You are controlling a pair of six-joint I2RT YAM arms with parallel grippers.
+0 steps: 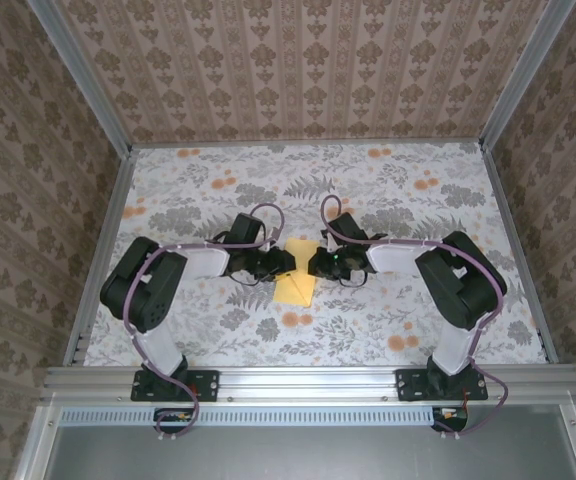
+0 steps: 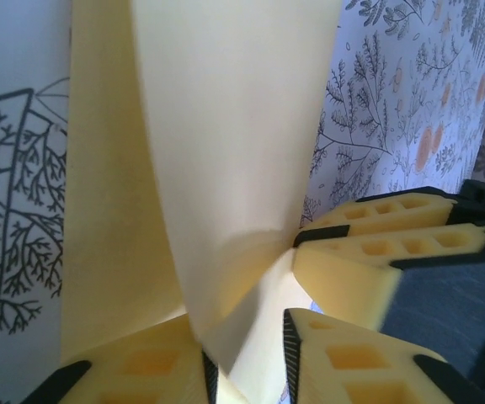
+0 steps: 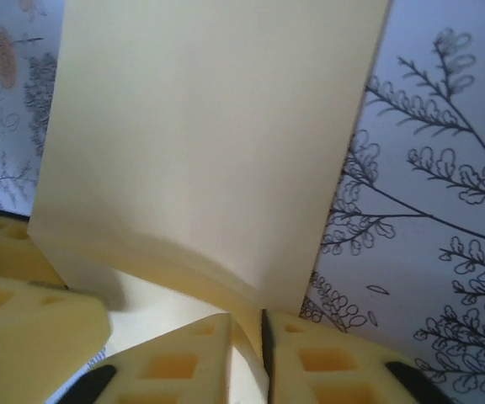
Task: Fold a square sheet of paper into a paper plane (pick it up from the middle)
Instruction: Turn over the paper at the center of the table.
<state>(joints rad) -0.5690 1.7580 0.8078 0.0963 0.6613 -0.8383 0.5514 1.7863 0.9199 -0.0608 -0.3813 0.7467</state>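
The square sheet of paper [image 1: 295, 287] is lying at the centre of the frame in the overhead view, on the flower-printed worktop [image 1: 388, 330]. Both arms are reaching inward and meeting over its middle. The left end effector [image 1: 284, 262] and the right end effector [image 1: 317, 263] are facing each other almost tip to tip.

In the right wrist view, the right one's foam fingers [image 3: 183, 370] are standing nearly together at the bottom of the frame. They are opening around a thin edge of the paper while a doubled flap is rising above them. In the left wrist view, the left one's fingers [image 2: 141, 374] are standing a little apart with a fold of paper running between them. Whether they are actually gripping it cannot be told.

The work appears to be at an early-to-middle stage. At least one fold is showing, yet no pointed nose and no wings are appearing, so most of the paper plane seems left to make.
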